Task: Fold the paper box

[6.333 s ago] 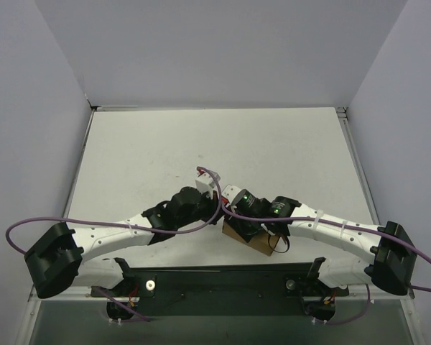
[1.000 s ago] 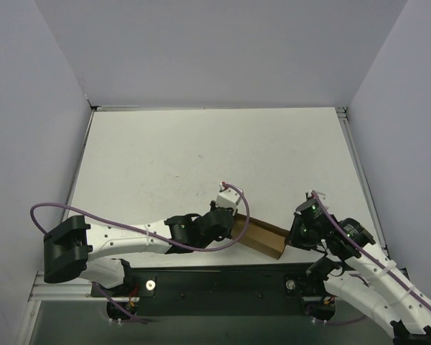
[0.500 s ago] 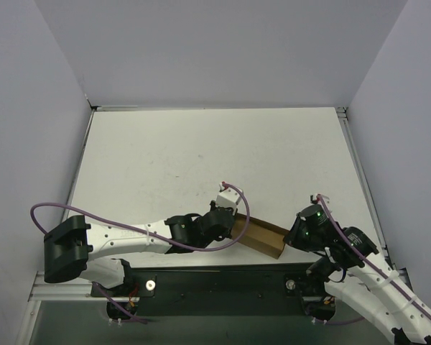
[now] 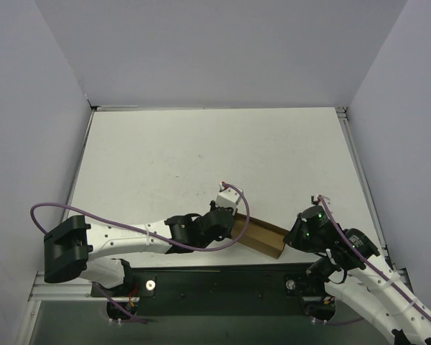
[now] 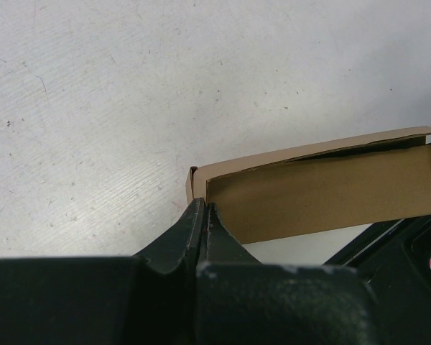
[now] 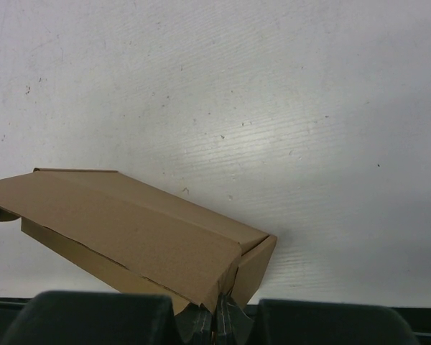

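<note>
While the two arms were bunched together over the middle of the box (image 4: 258,239) a few seconds ago, they now sit one at each end of it. Over the last second only the right gripper (image 4: 289,239) has shifted, settling slightly lower and nearer its end. The left gripper (image 4: 232,228) has not moved.

The box lies near the front edge of the table (image 4: 201,144), slanted, and already stands as a shallow, still open shape rather than a flat sheet. The folding therefore looks not yet done, with the ends being worked on.

In the left wrist view the left gripper's jaws are pressed together with their tips against the box's end corner. Whether any cardboard lies between them cannot be told. In the right wrist view the right gripper's jaws are closed, and the corner of the top flap appears to run down between them.

Room is tight on the near side, where the black base plate (image 4: 223,280) lies just beside the box. The far side of the table is open, and the side walls (image 4: 43,144) are well apart from both grippers.
</note>
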`<action>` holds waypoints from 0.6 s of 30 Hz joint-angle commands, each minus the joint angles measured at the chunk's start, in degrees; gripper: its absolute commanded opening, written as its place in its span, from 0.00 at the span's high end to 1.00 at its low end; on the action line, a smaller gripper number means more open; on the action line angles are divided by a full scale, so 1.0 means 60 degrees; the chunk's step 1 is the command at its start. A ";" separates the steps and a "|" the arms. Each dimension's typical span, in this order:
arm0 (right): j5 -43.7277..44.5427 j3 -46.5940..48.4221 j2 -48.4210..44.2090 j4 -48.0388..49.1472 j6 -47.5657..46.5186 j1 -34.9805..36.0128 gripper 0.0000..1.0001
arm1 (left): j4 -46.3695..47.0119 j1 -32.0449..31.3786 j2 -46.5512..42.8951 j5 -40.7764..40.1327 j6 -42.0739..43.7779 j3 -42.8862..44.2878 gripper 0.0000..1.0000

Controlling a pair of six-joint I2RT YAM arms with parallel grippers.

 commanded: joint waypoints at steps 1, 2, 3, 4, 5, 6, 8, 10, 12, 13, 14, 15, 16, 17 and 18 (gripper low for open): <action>-0.0324 -0.0057 0.0284 -0.1316 -0.0207 0.0016 1.00 | -0.1709 -0.0151 0.0457 0.0843 -0.0117 -0.0256 1.00; -0.0353 -0.0042 0.0299 -0.1360 -0.0251 0.0016 1.00 | -0.1724 -0.0151 0.0457 0.0829 -0.0117 -0.0255 1.00; -0.0339 -0.0013 0.0328 -0.1404 -0.0266 0.0016 1.00 | -0.1724 -0.0151 0.0471 0.0814 -0.0117 -0.0226 1.00; -0.0281 0.0016 0.0343 -0.1521 -0.0281 0.0016 1.00 | -0.1753 -0.0151 0.0471 0.0800 -0.0117 -0.0212 1.00; -0.0251 0.0031 0.0387 -0.1580 -0.0324 0.0045 1.00 | -0.1753 -0.0151 0.0457 0.0799 -0.0117 -0.0226 1.00; -0.0237 0.0031 0.0402 -0.1624 -0.0354 0.0031 1.00 | -0.1753 -0.0151 0.0457 0.0785 -0.0117 -0.0226 1.00; -0.0236 0.0017 0.0460 -0.1654 -0.0383 0.0060 1.00 | -0.1753 -0.0151 0.0471 0.0785 -0.0103 -0.0211 1.00; -0.0237 0.0002 0.0460 -0.1697 -0.0369 0.0074 1.00 | -0.1768 -0.0151 0.0486 0.0770 -0.0088 -0.0182 1.00; -0.0149 0.0002 0.0475 -0.1814 -0.0383 0.0104 1.00 | -0.1768 -0.0151 0.0515 0.0785 -0.0059 -0.0138 1.00; -0.0120 -0.0027 0.0489 -0.1829 -0.0369 0.0118 1.00 | -0.1768 -0.0151 0.0530 0.0770 -0.0044 -0.0124 1.00; -0.0105 -0.0013 0.0461 -0.1815 -0.0369 0.0133 1.00 | -0.1768 -0.0151 0.0544 0.0770 -0.0030 -0.0095 1.00; -0.0105 -0.0042 0.0475 -0.1815 -0.0369 0.0162 1.00 | -0.1754 -0.0151 0.0559 0.0785 -0.0015 -0.0094 1.00; -0.0090 -0.0057 0.0489 -0.1815 -0.0354 0.0191 1.00 | -0.1753 -0.0151 0.0588 0.0785 -0.0015 -0.0080 1.00; -0.0046 -0.0071 0.0562 -0.1829 -0.0354 0.0250 1.00 | -0.1768 -0.0151 0.0603 0.0785 0.0000 -0.0051 1.00; 0.0012 -0.0071 0.0635 -0.1902 -0.0325 0.0424 1.00 | -0.1768 -0.0151 0.0618 0.0785 0.0029 -0.0036 1.00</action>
